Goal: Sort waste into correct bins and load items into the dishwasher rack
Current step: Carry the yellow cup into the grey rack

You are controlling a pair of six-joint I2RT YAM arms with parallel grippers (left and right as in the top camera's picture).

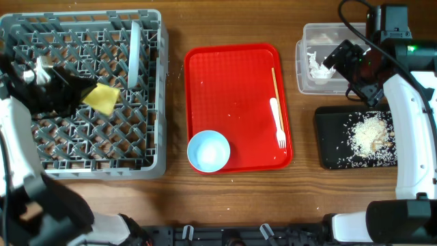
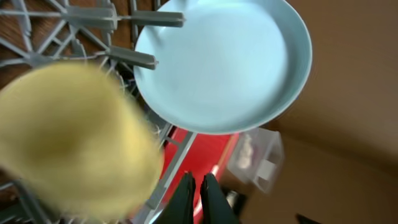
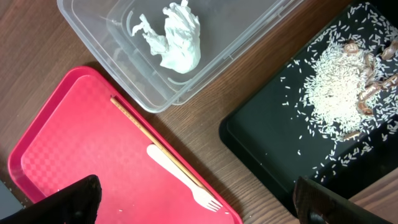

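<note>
Beside the yellow cup (image 1: 102, 98) over the grey rack (image 1: 82, 166), the left fingers (image 2: 186, 199) were pinched shut on nothing; the right fingers (image 3: 62, 202) hung spread wide by the tub (image 1: 301, 68) and black tray (image 1: 328, 137).

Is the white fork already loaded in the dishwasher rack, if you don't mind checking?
No, the white fork lies on the red tray, well apart from the dishwasher rack.
</note>
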